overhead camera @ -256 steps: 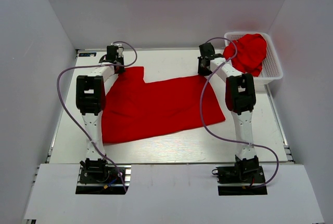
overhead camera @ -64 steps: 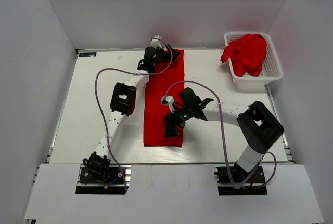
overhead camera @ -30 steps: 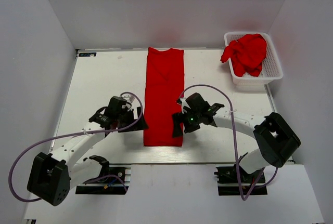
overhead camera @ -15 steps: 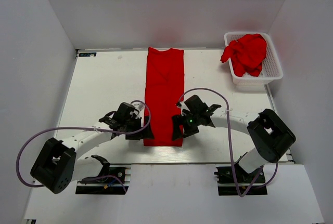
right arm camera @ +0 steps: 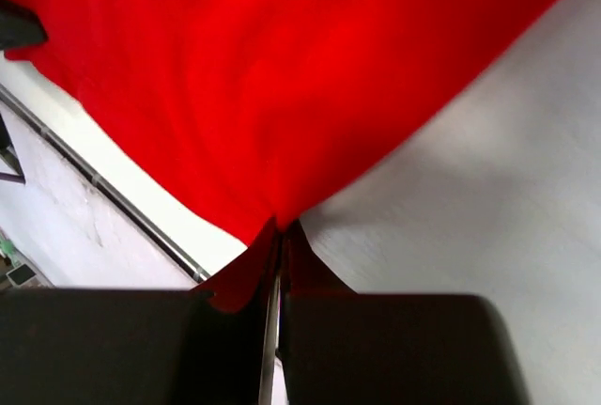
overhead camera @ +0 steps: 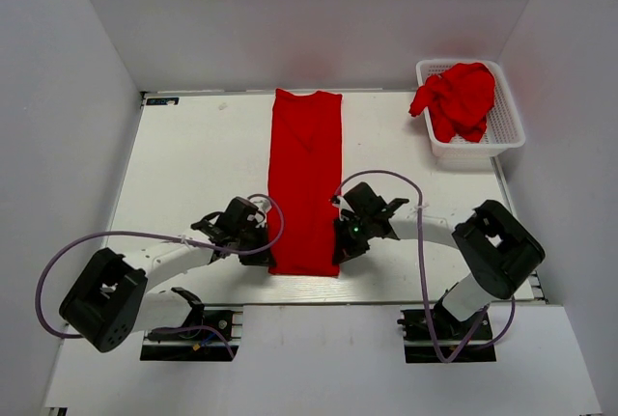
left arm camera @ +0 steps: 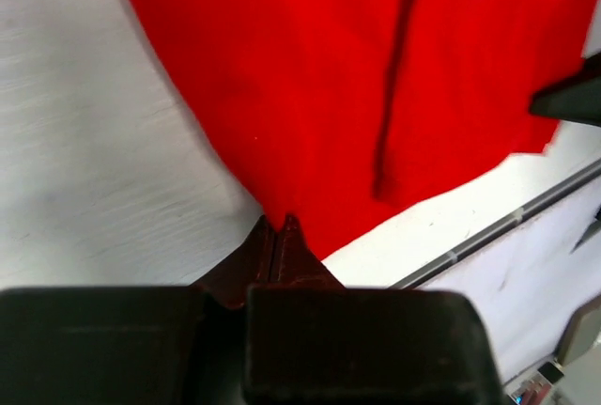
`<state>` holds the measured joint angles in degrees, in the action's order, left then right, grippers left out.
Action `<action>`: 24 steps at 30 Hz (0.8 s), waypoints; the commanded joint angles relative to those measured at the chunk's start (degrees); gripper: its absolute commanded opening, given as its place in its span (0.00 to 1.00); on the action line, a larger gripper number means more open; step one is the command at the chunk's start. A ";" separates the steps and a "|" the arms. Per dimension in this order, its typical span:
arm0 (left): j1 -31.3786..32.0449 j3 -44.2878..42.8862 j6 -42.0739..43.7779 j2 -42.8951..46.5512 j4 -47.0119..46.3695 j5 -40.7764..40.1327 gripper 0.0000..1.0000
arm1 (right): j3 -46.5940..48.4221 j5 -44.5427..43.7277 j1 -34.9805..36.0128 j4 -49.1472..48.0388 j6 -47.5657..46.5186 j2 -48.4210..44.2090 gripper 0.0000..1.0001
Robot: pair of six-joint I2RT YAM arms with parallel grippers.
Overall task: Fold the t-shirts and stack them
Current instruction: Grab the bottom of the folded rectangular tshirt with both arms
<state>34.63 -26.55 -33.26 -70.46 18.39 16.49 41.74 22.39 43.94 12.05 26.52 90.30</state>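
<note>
A red t-shirt (overhead camera: 306, 180) lies as a long narrow folded strip down the middle of the table, its collar at the far end. My left gripper (overhead camera: 267, 254) is shut on the strip's near left corner (left arm camera: 282, 217). My right gripper (overhead camera: 340, 252) is shut on the near right corner (right arm camera: 279, 220). Both hold the near edge pinched and slightly raised. More red t-shirts (overhead camera: 458, 97) lie crumpled in the white basket (overhead camera: 509, 122) at the far right.
The table's near edge with a metal rail (overhead camera: 319, 305) lies just on the near side of both grippers. White walls enclose the table on three sides. Purple cables loop from both arms, one (overhead camera: 68, 262) past the table's left side.
Both grippers moved in to the strip's near corners and shut on them. Over the longer span the spread shirt was folded into the narrow strip.
</note>
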 commanded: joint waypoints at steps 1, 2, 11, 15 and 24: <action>0.26 0.01 -0.23 3.38 2.53 -2.09 0.00 | -1.30 -0.42 0.26 0.00 -0.24 -5.56 0.00; 0.26 0.00 -0.23 3.92 1.74 -1.21 0.00 | -1.48 -0.07 0.27 -0.01 -0.42 -5.92 0.00; -0.79 -8.60 4.43 0.42 0.06 0.40 0.00 | 3.17 -1.73 -0.52 1.04 -2.88 -4.09 0.00; -1.41 -14.05 3.91 -1.53 1.73 -6.02 0.00 | 8.62 -4.20 -1.75 3.23 -2.18 -1.80 0.00; -4.22 -22.66 2.05 -8.55 -0.81 -13.15 0.00 | 20.64 -5.96 -7.11 7.63 -5.15 3.03 0.00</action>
<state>31.75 -45.82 -30.83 -77.76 20.10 6.31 56.99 17.06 38.37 17.23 23.99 91.20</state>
